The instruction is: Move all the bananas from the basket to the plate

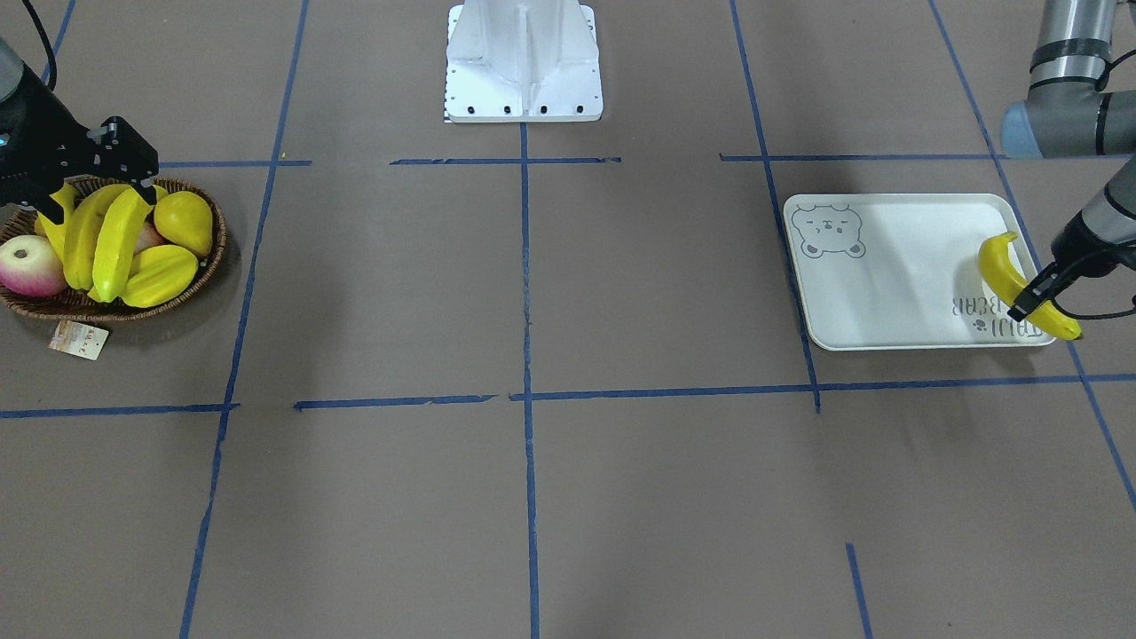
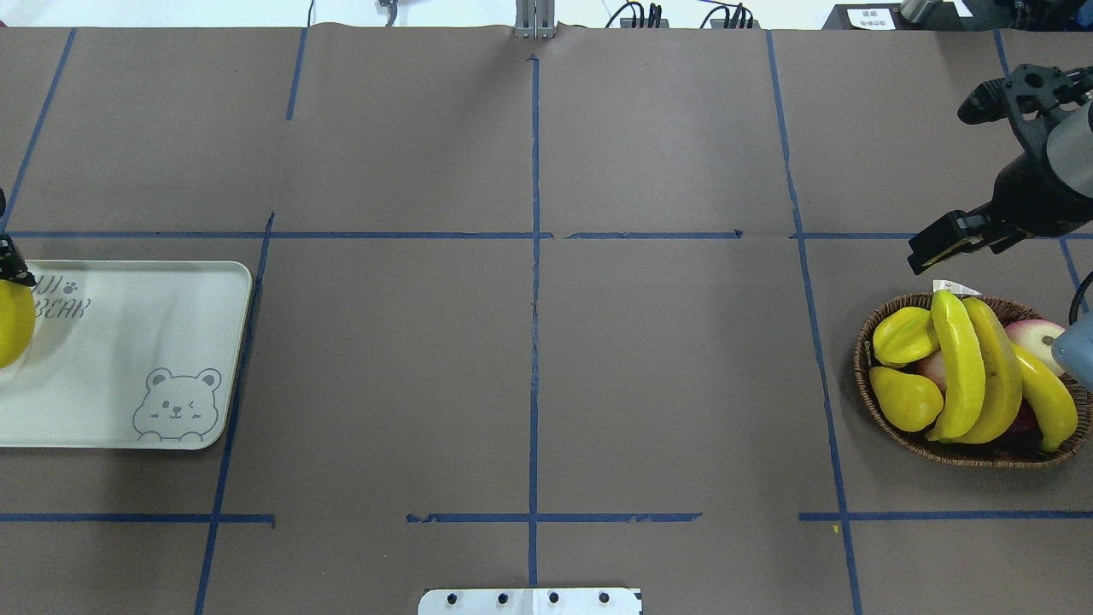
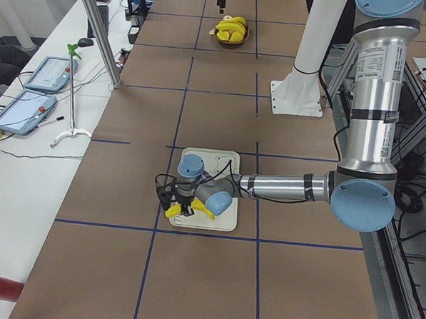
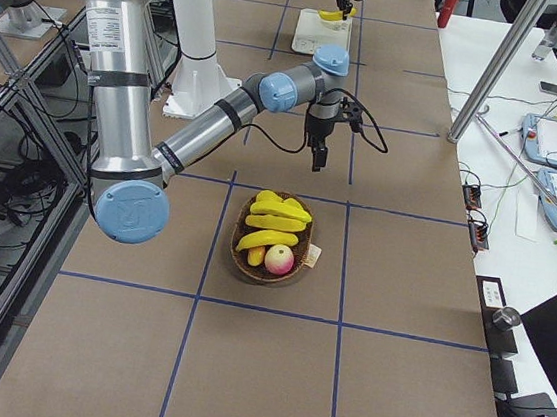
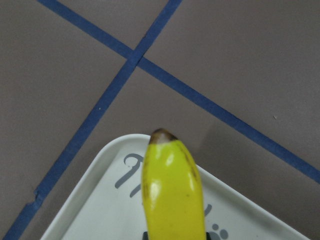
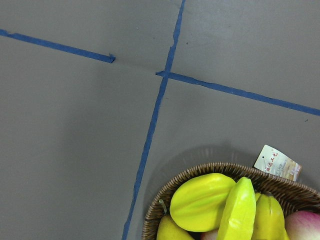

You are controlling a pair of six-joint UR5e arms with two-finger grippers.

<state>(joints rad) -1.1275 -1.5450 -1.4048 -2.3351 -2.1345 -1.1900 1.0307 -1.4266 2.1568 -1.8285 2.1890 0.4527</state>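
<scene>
Three bananas (image 2: pixel 982 371) lie across the dark wicker basket (image 2: pixel 879 410) at the table's right end. My right gripper (image 1: pixel 99 193) hangs open high above the basket's far rim, nothing between its fingers. A fourth banana (image 1: pixel 1016 282) is clamped in my shut left gripper (image 1: pixel 1031 297), low over the outer end of the white bear plate (image 1: pixel 887 284). Its lower tip sticks out past the plate's corner. In the left wrist view, the banana (image 5: pixel 172 190) points over the plate's rounded corner (image 5: pixel 95 205).
In the basket with the bananas are a starfruit (image 2: pixel 905 335), a yellow pear (image 2: pixel 907 398) and a pink apple (image 2: pixel 1033 335). A paper tag (image 1: pixel 78 339) lies beside the basket. The robot's white base (image 1: pixel 524 62) stands at mid-table. Blue tape lines cross the brown table.
</scene>
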